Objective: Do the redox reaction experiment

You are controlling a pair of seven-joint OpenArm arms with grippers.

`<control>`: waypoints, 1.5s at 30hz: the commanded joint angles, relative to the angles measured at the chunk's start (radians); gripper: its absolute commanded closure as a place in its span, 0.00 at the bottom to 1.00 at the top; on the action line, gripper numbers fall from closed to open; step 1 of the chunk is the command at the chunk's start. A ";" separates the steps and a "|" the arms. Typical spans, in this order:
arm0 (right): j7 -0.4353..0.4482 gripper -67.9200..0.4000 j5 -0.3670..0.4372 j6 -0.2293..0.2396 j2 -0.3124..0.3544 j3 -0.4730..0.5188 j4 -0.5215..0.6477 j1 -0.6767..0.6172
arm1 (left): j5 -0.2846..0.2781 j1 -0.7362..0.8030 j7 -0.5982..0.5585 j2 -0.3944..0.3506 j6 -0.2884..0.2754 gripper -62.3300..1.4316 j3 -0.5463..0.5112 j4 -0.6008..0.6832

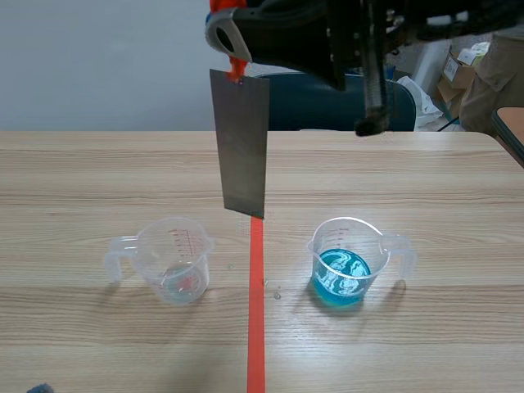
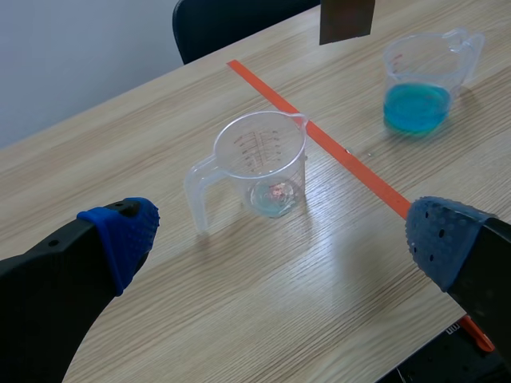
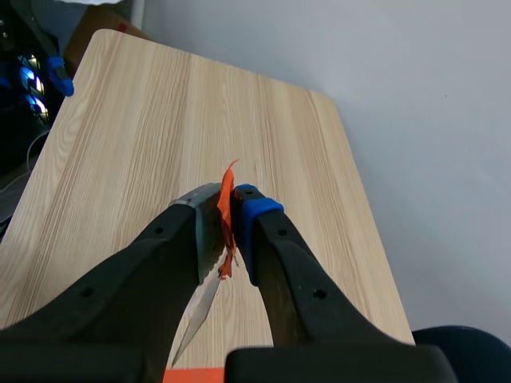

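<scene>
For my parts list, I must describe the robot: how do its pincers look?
The left pincer has two thick black fingers, each tipped with a rounded blue dotted pad. The right pincer is also black and thick-fingered; one blue pad shows at a tip.

Worktop (image 1: 98, 172): pale wood-grain surface, smooth, with a low, soft sheen.
Metal plate (image 1: 243, 143): thin flat grey sheet metal with a dull, faintly brushed finish and clean straight edges.
Clear cup (image 1: 176, 258): transparent plastic, glossy, with a red scale printed on its wall.
Blue-filled cup (image 1: 348, 254): the same clear glossy plastic.
Blue liquid (image 1: 340, 278): shiny surface with white glints.
Tape line (image 1: 256, 311): orange-red, matt, lying flat on the worktop.
Right end effector (image 3: 227, 209): matt black plastic fingers; one pad is blue, the other greyish.
Left end effector (image 2: 283, 235): matt black plastic; its pads (image 2: 126, 231) are blue, soft-looking and covered in fine raised dots.
</scene>
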 commanded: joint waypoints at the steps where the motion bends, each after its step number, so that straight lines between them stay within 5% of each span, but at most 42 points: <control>1: -0.005 0.99 0.024 0.006 -0.024 -0.002 -0.007 0.032 | -0.003 -0.003 -0.016 0.008 0.002 0.00 0.007 0.008; 12: -0.121 0.99 0.044 0.006 -0.249 -0.055 -0.174 0.121 | -0.003 -0.003 -0.016 0.008 0.002 0.00 0.007 0.008; 23: -0.178 0.99 0.043 0.006 -0.395 -0.122 -0.291 0.153 | -0.002 -0.003 0.001 0.008 0.002 0.00 0.007 0.008; 45: -0.235 0.99 0.043 0.006 -0.480 -0.155 -0.337 0.150 | -0.002 -0.003 0.009 0.008 0.002 0.00 0.007 0.008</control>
